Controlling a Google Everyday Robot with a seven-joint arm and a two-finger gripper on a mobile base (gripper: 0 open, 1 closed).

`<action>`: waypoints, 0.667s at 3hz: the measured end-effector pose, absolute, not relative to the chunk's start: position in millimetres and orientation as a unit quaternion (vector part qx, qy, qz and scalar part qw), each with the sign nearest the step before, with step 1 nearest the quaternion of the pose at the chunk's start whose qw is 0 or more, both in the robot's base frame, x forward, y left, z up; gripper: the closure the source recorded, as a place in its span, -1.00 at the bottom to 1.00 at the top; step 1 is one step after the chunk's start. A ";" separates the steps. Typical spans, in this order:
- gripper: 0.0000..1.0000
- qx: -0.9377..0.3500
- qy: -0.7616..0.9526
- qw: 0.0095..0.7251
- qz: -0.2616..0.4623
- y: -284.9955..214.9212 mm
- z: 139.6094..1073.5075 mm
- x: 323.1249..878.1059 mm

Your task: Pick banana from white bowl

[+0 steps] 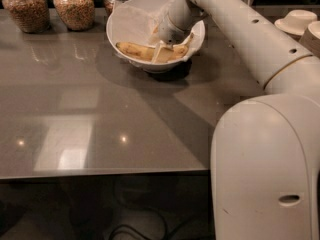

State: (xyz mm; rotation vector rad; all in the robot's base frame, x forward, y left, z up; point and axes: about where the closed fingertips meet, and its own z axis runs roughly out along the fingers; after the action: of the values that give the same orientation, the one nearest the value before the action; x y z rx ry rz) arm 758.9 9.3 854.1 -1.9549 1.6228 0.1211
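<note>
We see a grey table [90, 114] from the robot's side. Along its far edge at the left stand glass jars [75, 6] of brownish grain, well apart from the work and probably only stored there.

To their right sits the white bowl [114, 31], deep and lined with crumpled white paper [132, 21], which we judge is there to cushion the fruit. The banana [134, 49] lies on its side low in the bowl along the near wall, its left end bare and pointing toward the jars. Its middle is partly covered by the gripper [171, 51], which reaches into the bowl from the upper right and sits on or right against the fruit. We cannot tell whether the gripper is released or clenched on the banana.

The white arm [240, 29] slopes from the bowl to the robot's bulky body [265, 169] at lower right, angled, we think, to clear the rim. At the far right stand smaller beige bowls [297, 20], which are no part of the task.
</note>
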 end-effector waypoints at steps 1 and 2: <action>0.14 -0.732 0.619 0.282 0.040 8.6 842.7 767.8; 0.60 -0.732 0.618 0.285 0.032 5.6 851.6 769.5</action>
State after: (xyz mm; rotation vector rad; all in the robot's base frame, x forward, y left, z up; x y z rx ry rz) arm 769.5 5.6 851.6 -1.9566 1.6528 0.0856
